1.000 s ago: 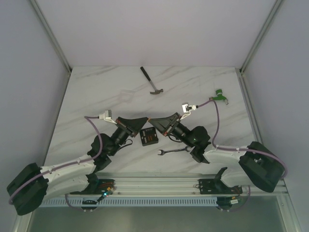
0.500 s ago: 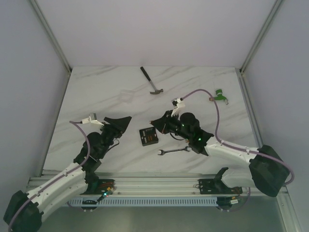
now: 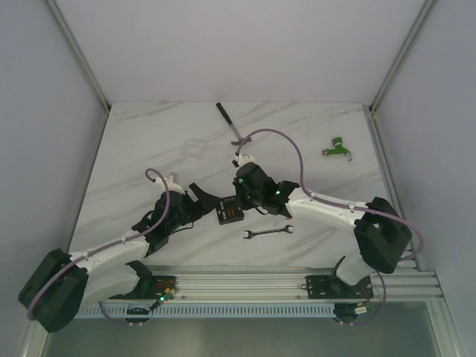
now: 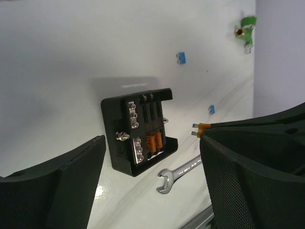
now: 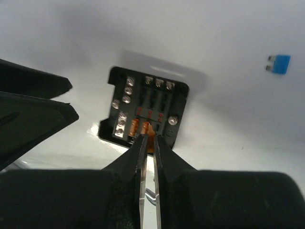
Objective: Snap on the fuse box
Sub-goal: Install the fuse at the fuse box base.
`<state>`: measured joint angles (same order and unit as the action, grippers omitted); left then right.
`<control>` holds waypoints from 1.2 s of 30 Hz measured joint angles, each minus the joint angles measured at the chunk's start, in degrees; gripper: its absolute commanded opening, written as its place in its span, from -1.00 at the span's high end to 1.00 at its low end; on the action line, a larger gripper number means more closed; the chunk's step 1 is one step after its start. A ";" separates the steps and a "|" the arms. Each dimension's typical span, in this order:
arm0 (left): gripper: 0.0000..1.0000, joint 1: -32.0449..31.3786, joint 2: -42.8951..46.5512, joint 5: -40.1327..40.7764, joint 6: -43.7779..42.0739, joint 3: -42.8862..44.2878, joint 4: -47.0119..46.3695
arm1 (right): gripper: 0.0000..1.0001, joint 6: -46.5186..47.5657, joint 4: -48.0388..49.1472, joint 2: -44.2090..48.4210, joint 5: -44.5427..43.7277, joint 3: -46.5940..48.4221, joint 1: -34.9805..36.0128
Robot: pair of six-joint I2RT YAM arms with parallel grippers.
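- Fuse box [image 3: 229,212]: small, square, black, lidless. Lying flat on the marble table [image 3: 149,149], front of centre, between the two grippers.
- Interior: silver screw terminals down one side, three slots, two orange fuses seated at the near end (other slots seemingly vacant).
- Right gripper [image 5: 148,138]: closed to a sliver, tips directly over the orange fuses. Orange showing in the gap, a fuse pinched between the tips.
- Left gripper [image 4: 151,143]: spread wide, empty, just beside the box, not touching.
- Step, by judgement: bringing an orange fuse to the fuse row. Next: a straight downward push, with the box braced against skidding.
- Nearby: wrench [image 3: 268,233] just in front; loose blue fuse [image 5: 282,63] and hammer [image 3: 233,126] farther off.
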<state>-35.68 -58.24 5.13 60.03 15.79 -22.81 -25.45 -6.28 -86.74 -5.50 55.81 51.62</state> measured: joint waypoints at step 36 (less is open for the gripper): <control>-0.19 0.00 -18.43 -10.29 2.91 1.44 -10.36 | 1.00 3.89 -13.11 -13.31 -6.58 10.12 4.44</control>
<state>-35.68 -76.66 -5.17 62.94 17.23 -33.17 -21.56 -19.40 -100.05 -12.08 65.93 56.05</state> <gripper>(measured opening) 0.598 0.141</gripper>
